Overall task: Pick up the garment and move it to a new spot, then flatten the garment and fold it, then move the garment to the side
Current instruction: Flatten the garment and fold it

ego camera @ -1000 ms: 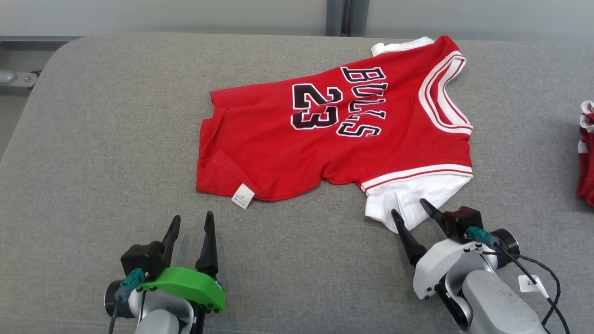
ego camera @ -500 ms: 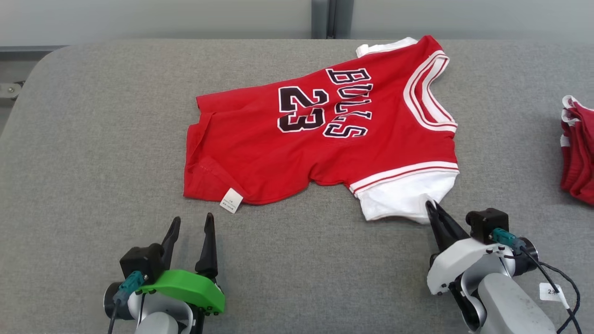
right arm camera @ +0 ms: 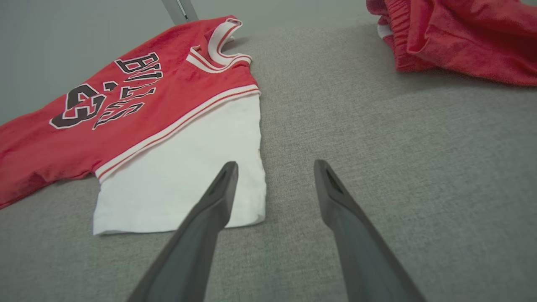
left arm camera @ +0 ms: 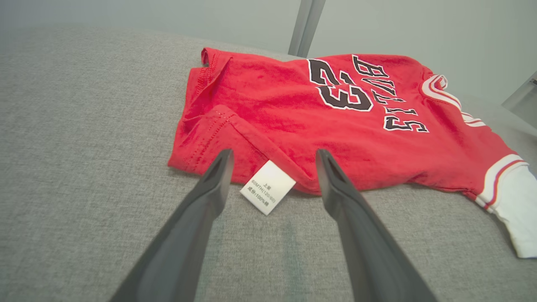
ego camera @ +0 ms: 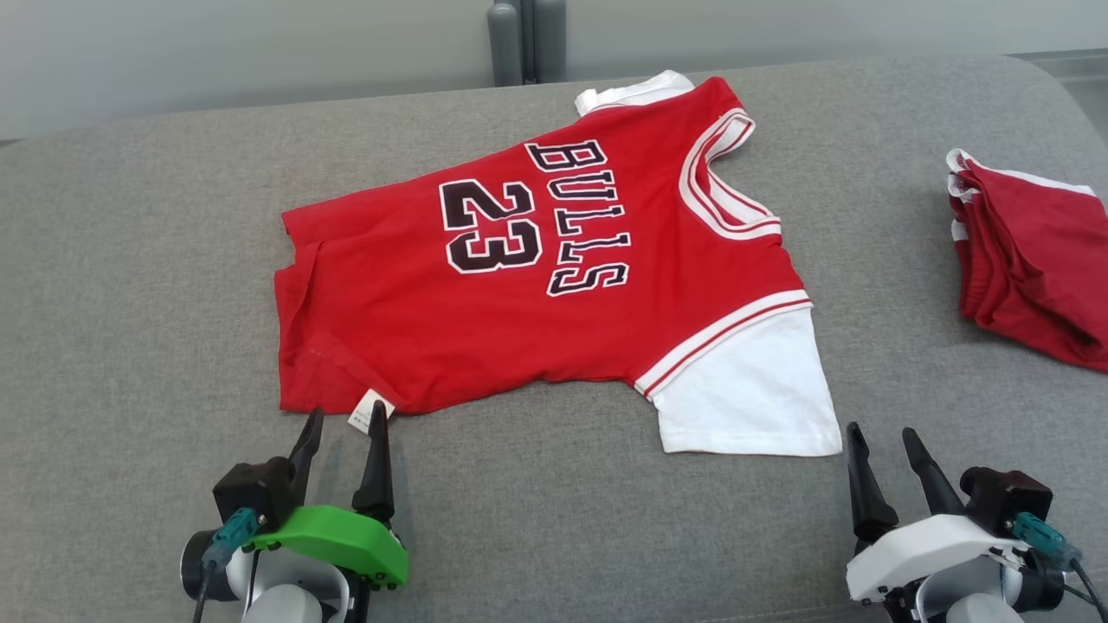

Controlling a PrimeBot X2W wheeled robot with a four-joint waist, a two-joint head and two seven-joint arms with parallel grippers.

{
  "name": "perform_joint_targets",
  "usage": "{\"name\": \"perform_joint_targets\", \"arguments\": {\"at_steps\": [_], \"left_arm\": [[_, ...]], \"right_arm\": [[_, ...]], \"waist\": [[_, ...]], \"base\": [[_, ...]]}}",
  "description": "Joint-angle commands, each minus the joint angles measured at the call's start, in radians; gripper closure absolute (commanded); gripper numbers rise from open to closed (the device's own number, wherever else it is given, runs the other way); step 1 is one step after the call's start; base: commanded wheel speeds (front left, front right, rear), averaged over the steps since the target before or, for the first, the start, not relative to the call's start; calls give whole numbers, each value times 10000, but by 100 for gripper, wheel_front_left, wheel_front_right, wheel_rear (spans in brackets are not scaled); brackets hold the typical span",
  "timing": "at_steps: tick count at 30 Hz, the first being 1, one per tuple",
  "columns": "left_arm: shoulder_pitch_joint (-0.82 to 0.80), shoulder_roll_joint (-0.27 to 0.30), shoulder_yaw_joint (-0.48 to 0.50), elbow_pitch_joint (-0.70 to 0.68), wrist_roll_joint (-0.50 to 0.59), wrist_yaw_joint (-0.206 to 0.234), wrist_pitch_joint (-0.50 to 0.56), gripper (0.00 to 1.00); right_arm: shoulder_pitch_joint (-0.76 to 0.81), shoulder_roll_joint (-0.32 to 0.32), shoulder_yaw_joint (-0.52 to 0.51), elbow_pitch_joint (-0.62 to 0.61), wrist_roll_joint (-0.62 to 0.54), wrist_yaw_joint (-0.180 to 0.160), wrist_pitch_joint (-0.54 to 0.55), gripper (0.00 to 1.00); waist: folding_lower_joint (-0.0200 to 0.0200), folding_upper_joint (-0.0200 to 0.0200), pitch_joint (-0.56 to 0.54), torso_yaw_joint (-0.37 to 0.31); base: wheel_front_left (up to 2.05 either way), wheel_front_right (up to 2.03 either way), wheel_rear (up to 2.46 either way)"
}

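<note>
Jersey [ego camera: 537, 285], red with a white sleeve [ego camera: 744, 389], lies spread print-side up on the grey cushion [ego camera: 130, 346], just ahead of both pincers as I run the rig from afar. My left pincer [ego camera: 346, 411] stands spread and empty, its fingertips either side of the white care label [ego camera: 370, 408] at the hem's near corner; whether they touch cloth I cannot tell. My right pincer [ego camera: 881, 428] is also spread and holds nothing, with the sleeve's near corner just ahead and to its left, and bare cushion ahead of it to the right. A second red garment [ego camera: 1030, 260] sits well apart, ahead and to the right of that pincer.

Flattening looks nearly done to my eye, though the hem corner by the left pincer is turned over. I see three risks from here. Closing the left pincer on the label alone would lift a tab rather than the hem and drag the cloth askew. Catching only the top layer would part front from back. The right pincer, sitting off the sleeve's edge, could nip cushion instead of cloth and leave the fold lopsided.
</note>
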Motion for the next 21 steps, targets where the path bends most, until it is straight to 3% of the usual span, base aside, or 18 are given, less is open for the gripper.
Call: {"name": "perform_joint_targets", "arguments": {"at_steps": [1,15,21], "left_arm": [[96,50,77,15,86,73,0,0],[-125,50,1137,468,542,785,0,0],[-640,49,1599,534,866,603,0,0]], "right_arm": [[211,-3,-218,-139,-102,-7,-27,0],[-114,42,-413,-648,-781,-4,-27,0],[-275,39,-350,-674,-899,-6,-27,0]], "waist": [[0,0,-79,-329],[0,0,53,-639],[0,0,360,-603]], "base": [[0,0,0],[0,0,0],[0,0,0]]}}
